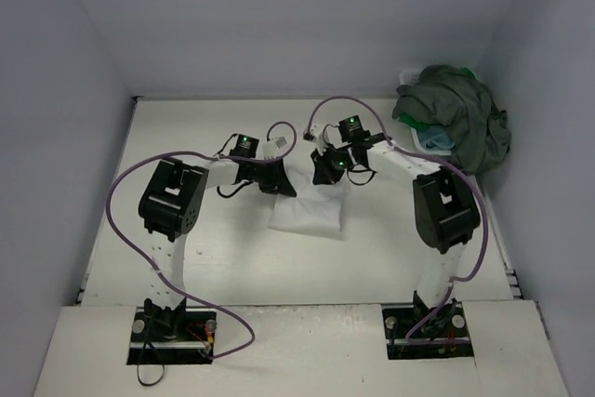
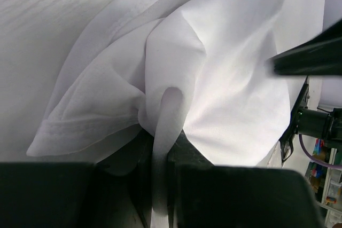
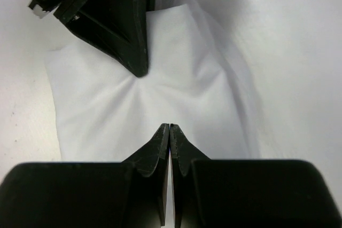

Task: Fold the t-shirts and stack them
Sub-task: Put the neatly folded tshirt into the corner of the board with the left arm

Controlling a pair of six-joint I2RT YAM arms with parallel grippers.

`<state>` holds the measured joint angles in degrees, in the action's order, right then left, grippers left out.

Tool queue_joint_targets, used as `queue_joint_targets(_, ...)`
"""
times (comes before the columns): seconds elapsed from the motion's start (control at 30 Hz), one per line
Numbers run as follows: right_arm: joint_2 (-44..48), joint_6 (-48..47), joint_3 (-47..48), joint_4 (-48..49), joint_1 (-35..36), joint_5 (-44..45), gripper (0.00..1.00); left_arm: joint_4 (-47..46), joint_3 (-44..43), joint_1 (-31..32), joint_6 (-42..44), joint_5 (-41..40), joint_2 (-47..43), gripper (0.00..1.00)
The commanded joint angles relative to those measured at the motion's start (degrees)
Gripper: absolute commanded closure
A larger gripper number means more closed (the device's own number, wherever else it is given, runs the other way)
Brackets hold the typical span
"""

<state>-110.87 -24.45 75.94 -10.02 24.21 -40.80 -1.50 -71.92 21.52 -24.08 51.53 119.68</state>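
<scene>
Pinching a fold of white shirt (image 2: 224,78) on the counter (image 1: 232,258) with left gripper (image 2: 160,142) clamped on it; hovering over the same cloth with right gripper (image 3: 169,127) pressed fully together.

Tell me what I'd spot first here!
A white t-shirt lies in the middle, and the left gripper pinches a fold of it while the right gripper hovers shut above the cloth close by. At the far right corner, a dark olive-grey t-shirt is heaped over a white basket.
</scene>
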Motion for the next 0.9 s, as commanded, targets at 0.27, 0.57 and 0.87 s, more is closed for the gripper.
queue_joint_targets(0.27, 18.14, -1.13, -1.67, -0.96, -11.72, -4.99, 1.00, 12.74, -5.60, -9.55, 7.90, -6.00, -3.13, 1.00)
queue_joint_targets(0.57, 21.48, -2.45, -6.60, -1.14, -14.80, -5.26, 1.00, 23.28, -11.92, -17.56, 16.68, -6.61, -5.95, 1.00)
queue_joint_targets(0.87, 22.89, -1.75, -7.65, 0.09, -14.89, -5.00, 1.00, 34.89, -23.34, -28.98, 28.37, -11.44, -4.89, 1.00)
